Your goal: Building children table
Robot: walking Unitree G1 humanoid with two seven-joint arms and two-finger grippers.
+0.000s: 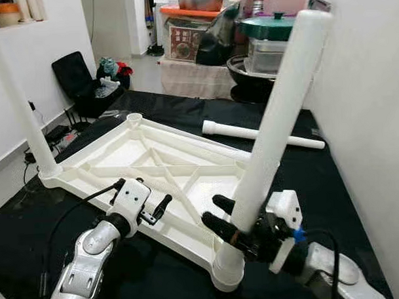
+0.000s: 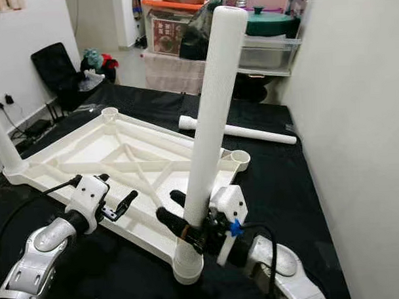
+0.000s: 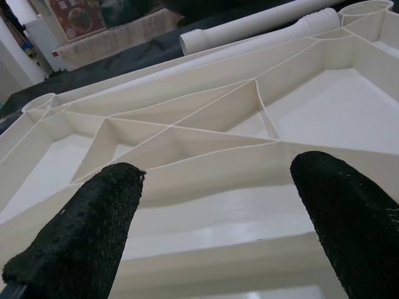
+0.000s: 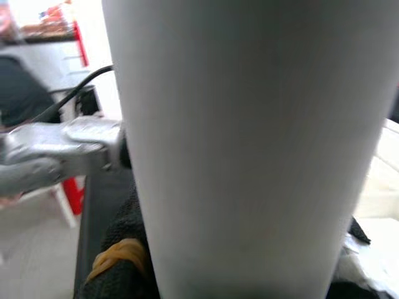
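Lower right of frame, the right gripper [image 1: 223, 216] clasped a leaning leg [image 1: 277, 117] in its socket, left gripper [image 1: 144, 202] released; cross-threading risked a loose, toppling leg.

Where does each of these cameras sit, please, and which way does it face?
Left eye view: on the head, looking down at the upturned tabletop; left gripper and right gripper show.
Right eye view: the same head camera's other eye, same scene, both arms.
Left wrist view: along its open fingers at the tabletop's ribs.
Right wrist view: against the upright leg it clasps.
Shared: the loose leg shows in the eye views and the left wrist view.
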